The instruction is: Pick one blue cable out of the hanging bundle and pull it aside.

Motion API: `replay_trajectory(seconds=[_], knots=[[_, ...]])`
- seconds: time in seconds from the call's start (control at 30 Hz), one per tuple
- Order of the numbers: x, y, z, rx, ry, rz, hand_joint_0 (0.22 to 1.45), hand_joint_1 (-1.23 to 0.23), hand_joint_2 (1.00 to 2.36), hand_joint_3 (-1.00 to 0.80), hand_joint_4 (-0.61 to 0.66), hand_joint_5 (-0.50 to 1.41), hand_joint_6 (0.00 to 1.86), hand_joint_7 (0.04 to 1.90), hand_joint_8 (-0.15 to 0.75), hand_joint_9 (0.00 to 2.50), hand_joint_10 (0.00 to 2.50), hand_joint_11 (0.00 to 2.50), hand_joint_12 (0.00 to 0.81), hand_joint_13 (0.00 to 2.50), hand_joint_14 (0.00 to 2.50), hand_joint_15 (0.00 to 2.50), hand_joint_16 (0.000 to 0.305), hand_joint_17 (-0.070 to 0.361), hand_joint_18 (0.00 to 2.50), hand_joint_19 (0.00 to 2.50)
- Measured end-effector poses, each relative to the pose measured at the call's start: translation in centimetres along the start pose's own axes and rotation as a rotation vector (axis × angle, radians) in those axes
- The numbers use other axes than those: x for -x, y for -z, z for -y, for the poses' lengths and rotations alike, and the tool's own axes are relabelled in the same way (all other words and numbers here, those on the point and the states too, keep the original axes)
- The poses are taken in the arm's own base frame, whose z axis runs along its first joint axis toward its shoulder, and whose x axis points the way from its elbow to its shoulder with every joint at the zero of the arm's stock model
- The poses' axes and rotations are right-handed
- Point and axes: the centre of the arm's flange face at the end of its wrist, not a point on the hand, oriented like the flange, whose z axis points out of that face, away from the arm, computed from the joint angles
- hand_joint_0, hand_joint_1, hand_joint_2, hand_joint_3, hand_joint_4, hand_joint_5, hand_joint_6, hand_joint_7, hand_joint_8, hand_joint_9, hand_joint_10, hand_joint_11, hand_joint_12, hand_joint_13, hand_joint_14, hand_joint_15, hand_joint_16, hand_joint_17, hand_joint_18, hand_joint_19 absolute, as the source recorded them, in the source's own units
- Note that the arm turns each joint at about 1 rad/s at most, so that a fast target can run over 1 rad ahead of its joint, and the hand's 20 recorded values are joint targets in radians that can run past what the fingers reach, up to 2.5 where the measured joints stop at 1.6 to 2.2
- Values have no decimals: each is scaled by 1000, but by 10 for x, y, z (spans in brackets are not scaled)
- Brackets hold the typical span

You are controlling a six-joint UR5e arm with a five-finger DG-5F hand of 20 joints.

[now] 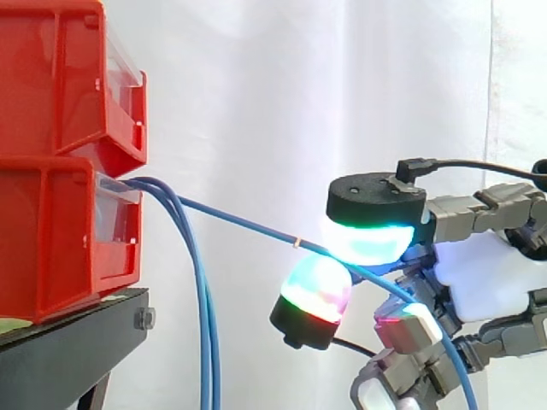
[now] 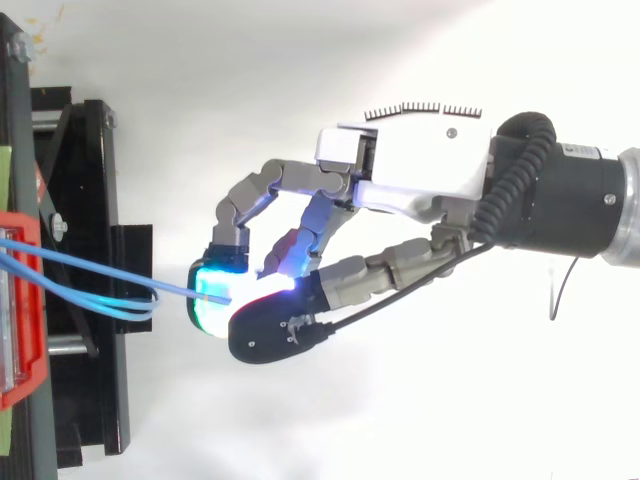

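Observation:
Several blue cables (image 1: 203, 325) come out of the lower red bin (image 1: 60, 239) and hang down beside the black stand. One blue cable (image 1: 248, 224) is drawn away from the bundle, running taut to the right into my hand (image 1: 479, 273). My hand (image 2: 420, 170) is shut on this cable, pinching it between two glowing fingertips (image 1: 367, 239). Past the pinch the cable slopes down to the lower right (image 1: 453, 359). In the top view the pulled cable (image 2: 100, 262) stretches from the bin to my fingertips (image 2: 212, 290), while the others loop near the stand.
Two red bins are stacked at the left, the upper red bin (image 1: 68, 77) above the lower one, both on a black stand (image 1: 68, 350). A white curtain hangs behind. The stand's frame (image 2: 80, 300) lies along the left edge in the top view.

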Motion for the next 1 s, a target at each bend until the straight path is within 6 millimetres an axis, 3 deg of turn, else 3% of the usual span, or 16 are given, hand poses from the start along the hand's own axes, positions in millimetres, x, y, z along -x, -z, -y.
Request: replay_trajectory(seconds=[0.3,1.0], knots=[[0,0,0,0,17,0,583,-826,1008,122,-137,-82,919,1002,273,1045,13,504,407,922,18,549,63,141,789,475],[0,0,0,0,19,0,594,-831,1003,186,-177,-73,920,1040,280,1061,13,512,414,925,18,559,64,143,789,492]])
